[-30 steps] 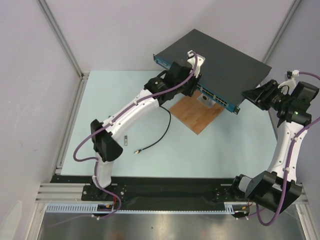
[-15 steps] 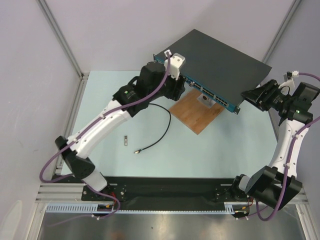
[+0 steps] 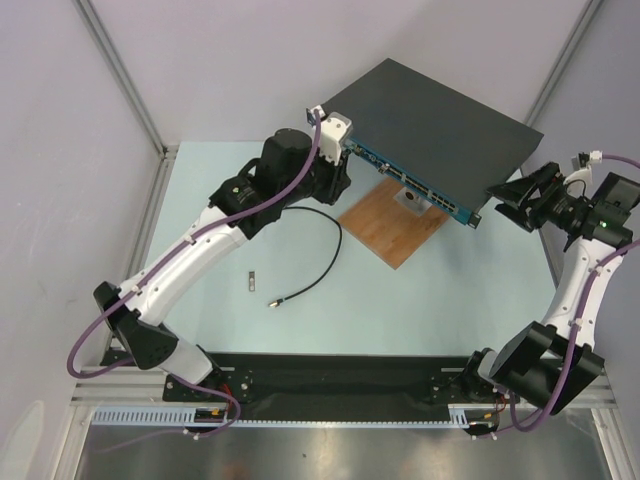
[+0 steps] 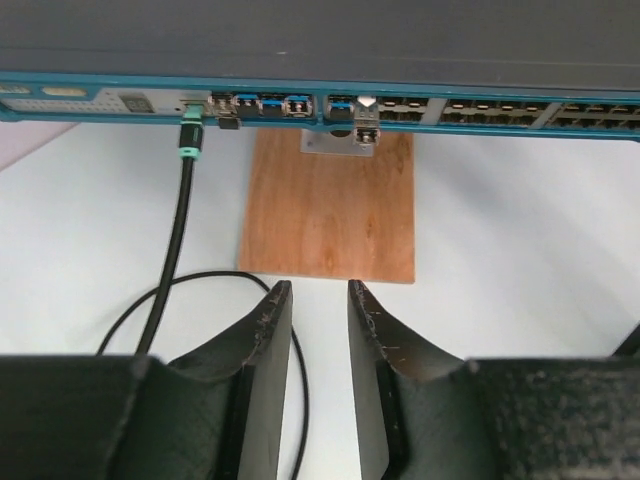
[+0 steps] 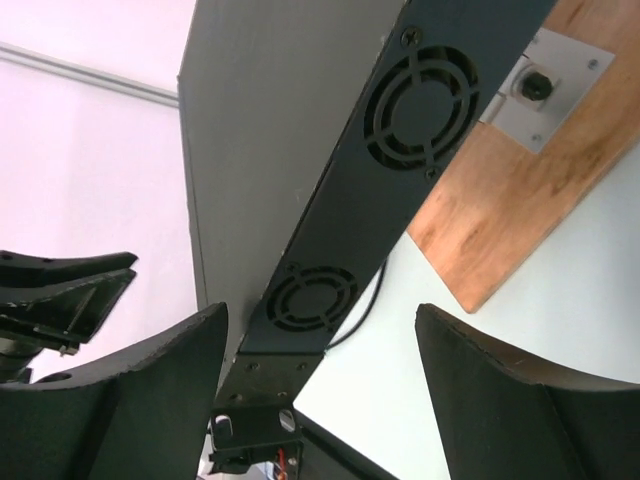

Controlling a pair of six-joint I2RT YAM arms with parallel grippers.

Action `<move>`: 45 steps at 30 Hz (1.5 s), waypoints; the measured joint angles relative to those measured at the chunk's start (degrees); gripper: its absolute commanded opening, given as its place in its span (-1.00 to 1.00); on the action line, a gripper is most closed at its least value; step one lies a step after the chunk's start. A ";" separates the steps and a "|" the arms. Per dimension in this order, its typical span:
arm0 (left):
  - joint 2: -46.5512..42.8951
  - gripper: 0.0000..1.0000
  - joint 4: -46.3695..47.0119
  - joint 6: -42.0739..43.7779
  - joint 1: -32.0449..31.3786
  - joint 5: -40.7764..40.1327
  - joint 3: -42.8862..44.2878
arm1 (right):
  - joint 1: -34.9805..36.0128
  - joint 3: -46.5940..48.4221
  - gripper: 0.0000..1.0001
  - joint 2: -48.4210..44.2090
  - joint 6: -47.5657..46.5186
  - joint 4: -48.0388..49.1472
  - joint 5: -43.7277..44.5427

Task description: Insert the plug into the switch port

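Switch (image 3: 440, 110): far-right part of bench (image 3: 420, 300), set at an angle, blue port face turned toward the near-left.
Plug (image 4: 190, 135): looks seated in a port near the left end of that face, teal collar just outside the port.
Cable (image 4: 165, 290): black, dropping from plug to bench and looping toward the near edge. Free end (image 3: 272, 301) lying mid-bench, well apart from both hands.
Left hand (image 4: 318, 292): fingers slightly apart, narrow gap, nothing between them. Facing the port face, above the cable loop, clear of the plug.
Right hand (image 5: 320, 312): spread wide, empty, at the switch's right end, fan grilles (image 5: 420, 105) framed between the fingers in the wrist view. Contact: cannot tell.
Board (image 4: 330, 210): wooden, poking out from under the port face toward the near edge, with a metal plate (image 5: 545, 90) and connector at its far end.
Small metal strip (image 3: 252, 281): on bench, just left of the cable's free end.
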 measured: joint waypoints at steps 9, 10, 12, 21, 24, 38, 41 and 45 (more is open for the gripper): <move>-2.47 -0.82 9.38 -1.07 1.01 5.42 -11.43 | 1.33 -8.22 0.54 0.15 13.88 16.68 -3.69; -2.73 -0.87 10.47 -0.90 1.05 5.79 -12.79 | 1.70 -8.87 0.50 0.15 15.43 18.86 -3.87; -2.75 -0.99 12.04 -0.61 1.07 6.47 -13.88 | 2.58 -9.79 0.41 0.15 17.97 22.49 -3.96; 0.15 -1.00 18.10 -0.81 1.07 7.43 -11.65 | 4.04 -12.33 -0.38 0.17 27.30 29.62 -4.24; 3.06 -0.99 18.84 -1.64 1.07 7.76 -9.27 | 4.07 -12.33 -0.60 0.17 27.41 29.77 -4.24; 9.27 -0.99 19.76 -4.13 0.50 8.31 -4.22 | 4.07 -12.33 -0.79 0.17 27.36 29.77 -4.17; 10.01 -0.99 19.91 -4.15 0.37 8.28 -3.15 | 4.07 -12.33 -0.79 0.17 27.34 29.75 -4.17; 11.43 -0.99 20.26 -4.13 0.26 8.26 -1.68 | 4.07 -12.33 -0.79 0.17 27.21 29.68 -4.15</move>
